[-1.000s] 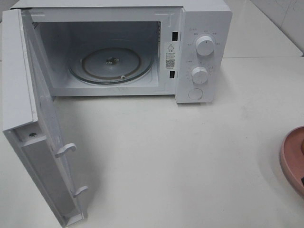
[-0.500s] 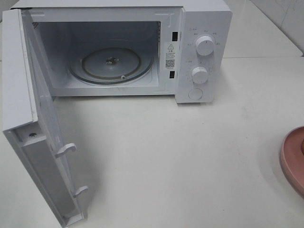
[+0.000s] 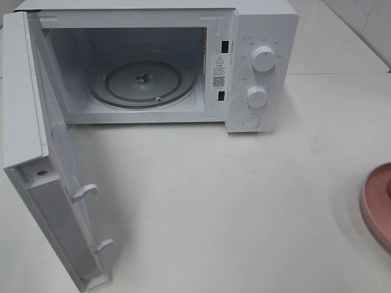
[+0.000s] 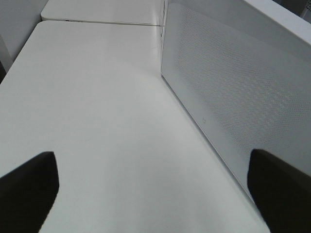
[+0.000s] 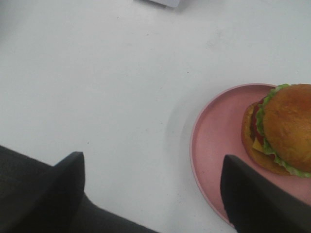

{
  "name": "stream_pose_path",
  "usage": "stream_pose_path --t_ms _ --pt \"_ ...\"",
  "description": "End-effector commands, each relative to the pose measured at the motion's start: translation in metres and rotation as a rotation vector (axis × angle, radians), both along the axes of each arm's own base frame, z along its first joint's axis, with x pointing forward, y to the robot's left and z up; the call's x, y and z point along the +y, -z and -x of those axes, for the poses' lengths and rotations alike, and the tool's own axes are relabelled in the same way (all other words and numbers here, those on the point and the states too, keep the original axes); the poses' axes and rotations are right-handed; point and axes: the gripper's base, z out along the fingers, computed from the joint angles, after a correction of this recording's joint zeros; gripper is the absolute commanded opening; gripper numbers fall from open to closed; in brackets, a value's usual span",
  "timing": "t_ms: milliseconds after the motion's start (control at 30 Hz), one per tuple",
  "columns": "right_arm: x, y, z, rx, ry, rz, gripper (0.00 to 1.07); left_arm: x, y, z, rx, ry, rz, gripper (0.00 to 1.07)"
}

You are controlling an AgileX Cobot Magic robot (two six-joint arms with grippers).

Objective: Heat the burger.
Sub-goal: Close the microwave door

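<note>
We see white table [image 3: 244, 195] carrying white microwave [image 3: 263, 36], door [image 3: 36, 152] swung wide, glass turntable [image 3: 143, 82] bare inside, two knobs [image 3: 263, 58] on right panel. Pink plate [image 5: 218, 145] at table's right edge, well apart from microwave. Burger [image 5: 282, 128] lies on plate, lettuce at rim. Right gripper [image 5: 150, 194] spread open above table beside plate, holding nothing. Left gripper [image 4: 150, 189] spread open beside door, holding nothing
</note>
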Motion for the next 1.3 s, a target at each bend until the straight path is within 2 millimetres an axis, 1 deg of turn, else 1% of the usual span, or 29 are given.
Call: stream_pose_path --t_ms 33,67,100,133,200,333,367,433,467,600,700,1300 --pt "-0.004 -0.001 0.009 -0.039 0.022 -0.022 0.76 0.0 0.001 0.002 -0.011 0.001 0.002 0.98" --pt "-0.008 0.0 0.015 -0.05 0.063 -0.035 0.76 0.0 0.001 0.002 -0.011 0.001 0.002 0.98" --pt "-0.008 0.0 0.015 -0.05 0.063 -0.035 0.76 0.0 0.001 0.002 -0.011 0.001 0.002 0.98" --pt "-0.012 0.003 0.023 -0.055 0.106 -0.035 0.76 0.0 0.001 0.002 -0.011 0.001 0.002 0.98" --pt "-0.014 0.005 0.026 -0.065 0.129 -0.032 0.76 0.0 0.001 0.002 -0.011 0.001 0.002 0.98" --pt "-0.019 0.004 0.041 -0.167 0.207 -0.052 0.76 0.0 0.001 0.002 -0.011 0.001 0.002 0.98" --pt "-0.019 0.004 0.041 -0.167 0.207 -0.052 0.76 0.0 0.001 0.002 -0.011 0.001 0.002 0.98" --pt "-0.02 0.003 0.05 -0.227 0.243 -0.062 0.76 0.0 0.001 0.002 -0.011 0.001 0.002 0.98" --pt "-0.02 0.003 0.05 -0.227 0.243 -0.062 0.76 0.0 0.001 0.002 -0.011 0.001 0.002 0.98" --pt "-0.021 0.003 0.063 -0.308 0.284 -0.072 0.75 0.0 0.001 0.002 -0.011 0.001 0.002 0.98" --pt "-0.021 0.004 0.067 -0.335 0.312 -0.069 0.75 0.0 0.001 0.002 -0.011 0.001 0.002 0.98" --pt "-0.02 0.004 0.067 -0.336 0.313 -0.063 0.75 0.0 0.001 0.002 -0.011 0.001 0.002 0.98"
